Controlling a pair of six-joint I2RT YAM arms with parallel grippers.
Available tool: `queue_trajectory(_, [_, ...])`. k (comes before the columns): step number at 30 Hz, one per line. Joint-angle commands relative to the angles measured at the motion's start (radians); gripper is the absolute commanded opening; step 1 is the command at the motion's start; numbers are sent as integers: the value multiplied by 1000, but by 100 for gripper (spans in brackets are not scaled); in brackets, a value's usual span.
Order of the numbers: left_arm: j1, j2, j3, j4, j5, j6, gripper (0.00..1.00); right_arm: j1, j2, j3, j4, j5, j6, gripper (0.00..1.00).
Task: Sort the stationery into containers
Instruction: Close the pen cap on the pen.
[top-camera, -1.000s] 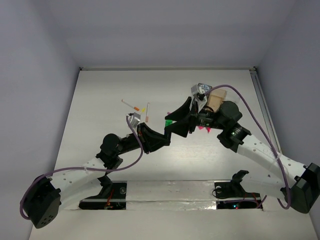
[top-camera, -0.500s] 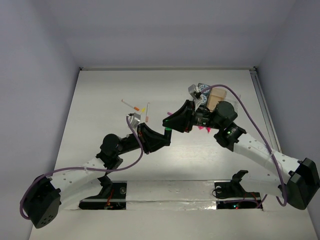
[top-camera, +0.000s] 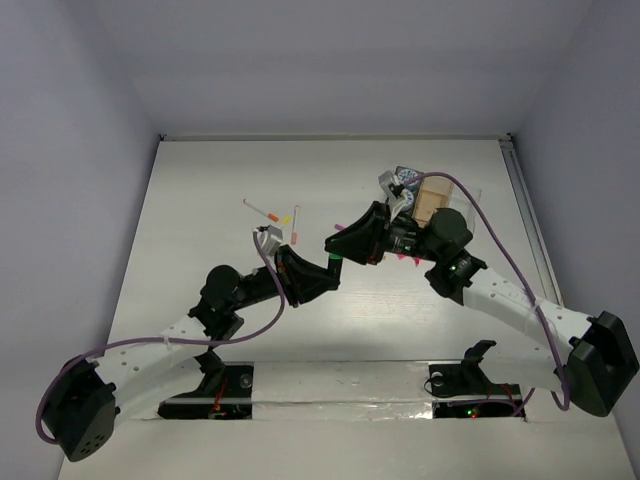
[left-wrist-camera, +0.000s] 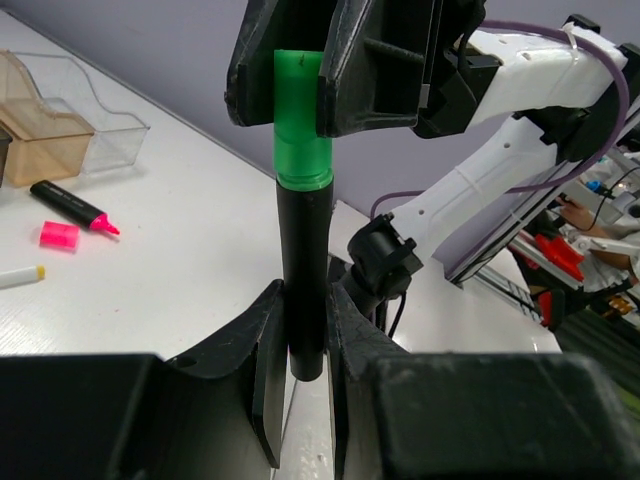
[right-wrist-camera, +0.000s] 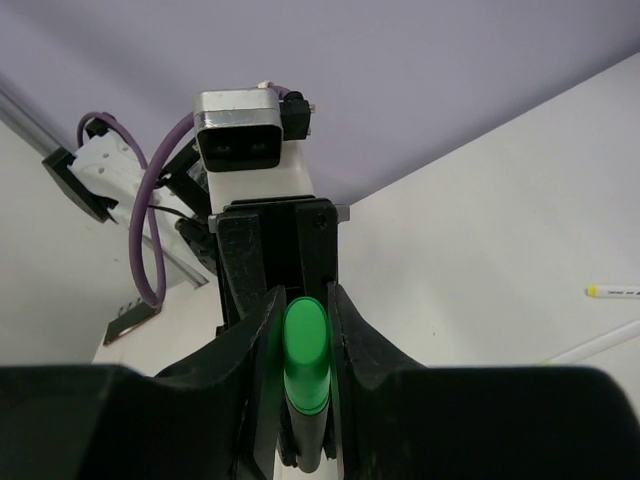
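Note:
A black marker (left-wrist-camera: 303, 270) with a green cap (left-wrist-camera: 301, 130) is held between both grippers, above the table. My left gripper (left-wrist-camera: 305, 330) is shut on the marker's black body. My right gripper (right-wrist-camera: 303, 330) is shut on the green cap (right-wrist-camera: 305, 360). In the top view the two grippers meet tip to tip, left gripper (top-camera: 326, 268) and right gripper (top-camera: 342, 248), mid-table. The clear divided tray (top-camera: 432, 200) with a tan section stands at the back right, with a patterned-top canister (top-camera: 405, 178) beside it. Thin white pens (top-camera: 262, 211) lie at the back left.
An uncapped black marker with a pink tip (left-wrist-camera: 70, 205) and its pink cap (left-wrist-camera: 58, 235) lie on the table near the tray (left-wrist-camera: 60, 110). A white pen with a yellow end (left-wrist-camera: 20, 275) lies nearer. Pink pieces (top-camera: 405, 258) show under the right arm.
My right gripper has closed and now grips the green cap. The left arm has hardly moved.

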Motion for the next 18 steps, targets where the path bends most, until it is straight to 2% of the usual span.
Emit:
queue_trajectory(1, [23, -40, 109, 37, -59, 60, 0, 2, 3, -65, 78, -35, 50, 0])
queue_trajectory(4, [64, -34, 172, 14, -46, 67, 0, 23, -2, -105, 95, -42, 52, 0])
queue_trajectory(9, [124, -11, 195, 123, -10, -9, 0, 60, 7, -142, 104, -53, 56, 0])
queue_trajectory(18, [166, -8, 282, 180, -9, -46, 0, 98, 41, -243, 184, -44, 102, 0])
